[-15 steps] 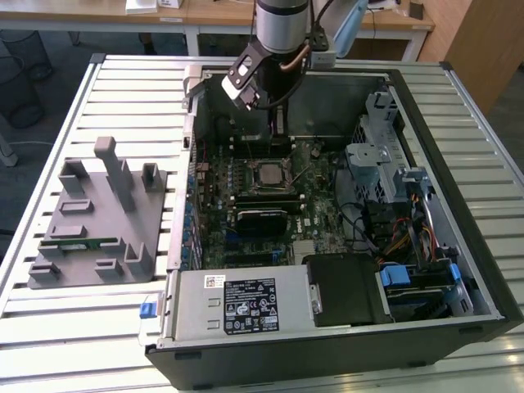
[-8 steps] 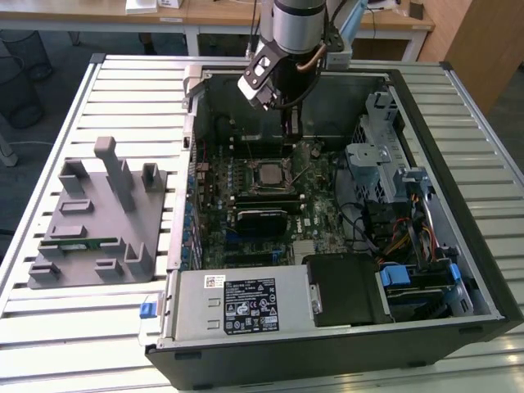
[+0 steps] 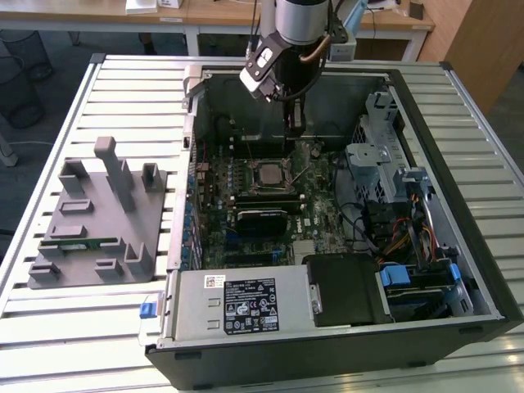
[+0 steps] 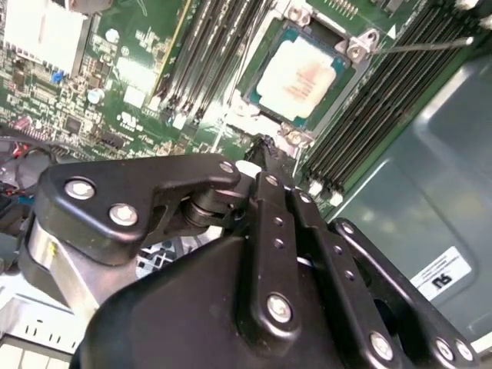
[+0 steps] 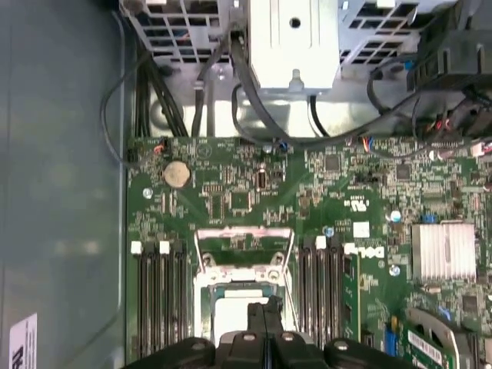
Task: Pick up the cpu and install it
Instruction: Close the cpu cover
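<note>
The cpu is a small square chip with a pale silver top. It lies flat in the motherboard socket, between the rows of memory slots. My gripper hangs a little above the board, beside one edge of the socket, apart from the chip. Its black fingers are pressed together with nothing between them. In the first wrist view the fingertips overlap the near part of the cpu. The exterior view places the gripper just behind the socket, inside the case.
The open computer case lies on a slatted table. A grey plastic fixture holding a green memory stick stands at the exterior view's left. Drive cages and cables crowd the exterior view's right; a power supply sits in front.
</note>
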Action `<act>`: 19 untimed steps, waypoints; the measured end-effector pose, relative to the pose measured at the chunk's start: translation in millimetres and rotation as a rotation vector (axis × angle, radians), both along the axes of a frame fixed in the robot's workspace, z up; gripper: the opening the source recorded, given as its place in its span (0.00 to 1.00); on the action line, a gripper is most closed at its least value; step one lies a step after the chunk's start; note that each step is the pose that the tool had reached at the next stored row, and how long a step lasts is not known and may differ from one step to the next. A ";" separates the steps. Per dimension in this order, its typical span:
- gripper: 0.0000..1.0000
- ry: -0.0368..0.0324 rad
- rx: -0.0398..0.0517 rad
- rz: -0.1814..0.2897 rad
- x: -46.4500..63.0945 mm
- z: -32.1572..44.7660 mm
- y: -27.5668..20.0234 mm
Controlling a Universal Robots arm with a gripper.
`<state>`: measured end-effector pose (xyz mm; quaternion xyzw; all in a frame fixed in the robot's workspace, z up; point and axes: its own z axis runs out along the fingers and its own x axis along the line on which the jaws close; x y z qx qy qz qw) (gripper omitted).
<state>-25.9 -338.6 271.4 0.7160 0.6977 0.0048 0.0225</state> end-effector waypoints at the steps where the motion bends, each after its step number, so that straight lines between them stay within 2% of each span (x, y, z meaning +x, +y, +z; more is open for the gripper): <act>1: 0.11 0.0000 -0.0001 0.000 2.6 0.0 0.0; 10: 0.11 0.0001 -0.0003 0.000 28.4 -0.5 0.1; 19: 0.11 0.0004 -0.0004 0.009 41.8 -3.7 0.3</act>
